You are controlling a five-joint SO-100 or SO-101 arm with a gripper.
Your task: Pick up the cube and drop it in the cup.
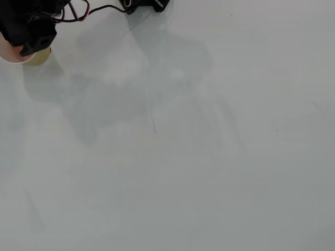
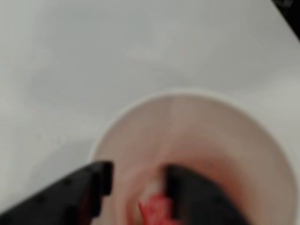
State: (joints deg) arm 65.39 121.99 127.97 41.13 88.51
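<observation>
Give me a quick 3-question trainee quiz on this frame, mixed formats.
1. True or false: in the wrist view the cube lies on the bare table outside the cup.
2. Multiple choice: in the overhead view the cup sits at the A) top left, B) centre, C) bottom right.
3. Short answer: how do the jaws of the gripper stand in the wrist view?

Key
1. False: the red shows inside the cup, below the fingertips.
2. A, partly covered by the arm.
3. Apart, with a gap between them, over the cup's mouth.
</observation>
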